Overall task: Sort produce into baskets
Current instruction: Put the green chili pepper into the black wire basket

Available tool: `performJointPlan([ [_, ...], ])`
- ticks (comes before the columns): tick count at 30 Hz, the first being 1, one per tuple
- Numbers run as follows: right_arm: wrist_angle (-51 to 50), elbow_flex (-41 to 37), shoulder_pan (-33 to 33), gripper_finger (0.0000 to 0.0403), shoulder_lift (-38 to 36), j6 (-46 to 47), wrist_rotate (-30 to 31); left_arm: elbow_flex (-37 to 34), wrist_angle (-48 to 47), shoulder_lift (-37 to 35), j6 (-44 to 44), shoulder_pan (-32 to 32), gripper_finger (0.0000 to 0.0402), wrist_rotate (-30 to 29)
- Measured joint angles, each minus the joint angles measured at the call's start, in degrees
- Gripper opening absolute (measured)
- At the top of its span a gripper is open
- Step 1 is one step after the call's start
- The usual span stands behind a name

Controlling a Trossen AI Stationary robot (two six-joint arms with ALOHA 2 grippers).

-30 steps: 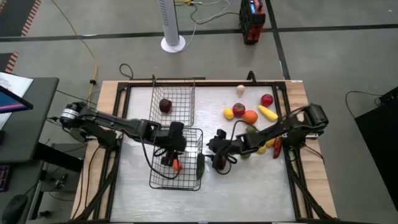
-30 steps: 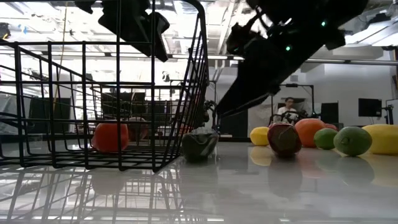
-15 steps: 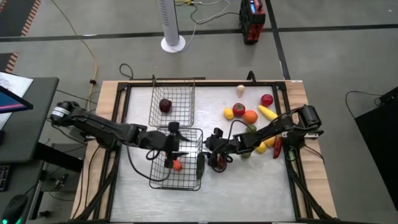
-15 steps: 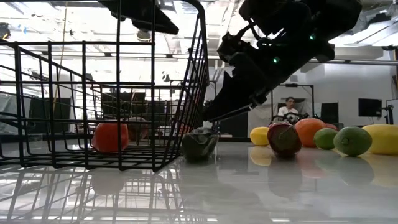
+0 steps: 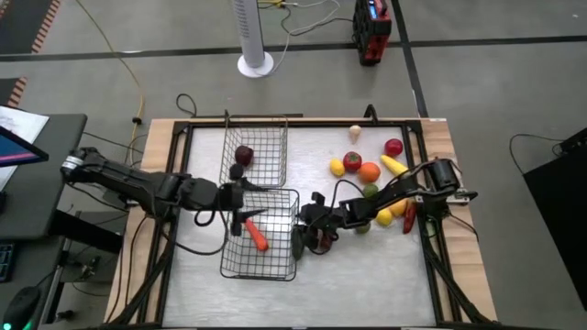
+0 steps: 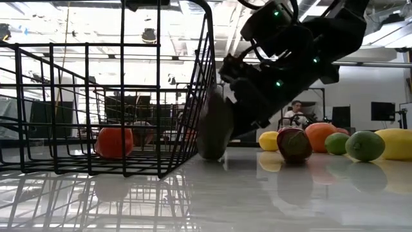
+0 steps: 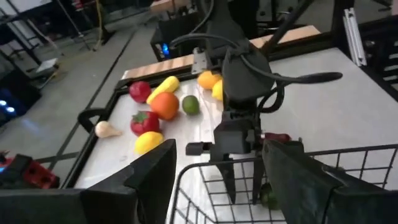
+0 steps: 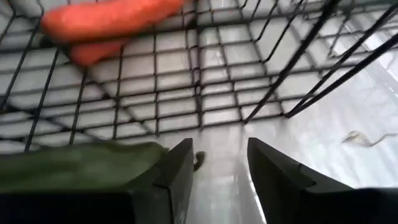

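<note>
Black mesh makes up the two biggest things on the table (image 5: 367, 284): the far basket (image 5: 255, 154), just above the middle of the high view, holds one dark red round piece (image 5: 244, 155), and the near basket (image 5: 262, 235), at the centre-left, holds a long orange carrot (image 5: 256, 234). That split suggests one basket is meant for fruit and the other for vegetables. The two stand end to end, probably so that either arm can reach them. Unsorted produce (image 5: 369, 171) lies bunched in the upper right of the high view, well apart from the baskets, among it a yellow round piece (image 5: 337, 167), a red strawberry-like piece (image 5: 352, 160) and a long yellow one (image 5: 395, 166). The right gripper (image 5: 309, 234) reaches from the right edge to just outside the near basket's right wall, low over the table. In the low view a long dark green piece (image 6: 214, 125) stands almost upright against it, beside the wire wall. The right wrist view shows green against one finger (image 8: 168, 180) while the gap between the two fingers is bare, so I cannot tell whether the piece is clamped or only propped. Being long and green, it likely belongs with the carrot. The left gripper (image 5: 240, 207) hangs over the near basket's upper left corner, fingers partly apart and holding nothing, seemingly waiting.
</note>
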Motion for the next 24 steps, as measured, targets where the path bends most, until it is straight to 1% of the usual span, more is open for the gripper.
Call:
performJointPlan([
  [5,-0.70,0.04,-0.59,0.0129,-0.04,-0.09,-0.05,0.00,-1.64,-1.97,-0.52,0.02,0.0228,-1.78],
  [10,-3.23,0.04,-0.62,0.0063,-0.07,-0.10,-0.22,0.00,-1.67,-2.50,-0.53,0.02,0.0228,-2.70],
  [13,-2.80,0.04,-0.64,0.0025,-0.09,-1.00,-0.22,0.00,-1.65,-2.54,-0.50,0.02,0.0228,-2.79],
  [14,-2.82,0.04,-0.63,0.0019,-0.10,-1.35,-0.19,0.00,-1.68,-2.54,-0.49,0.02,0.0228,-2.79],
  [19,-5.53,0.04,-0.61,0.0018,-1.80,-1.57,0.19,0.00,-2.60,-2.54,-0.51,0.02,0.0228,-2.88],
  [24,-13.20,0.04,-0.11,0.0018,-6.81,-1.62,5.92,0.00,-3.29,-2.54,-0.49,0.02,0.0228,-4.32],
])
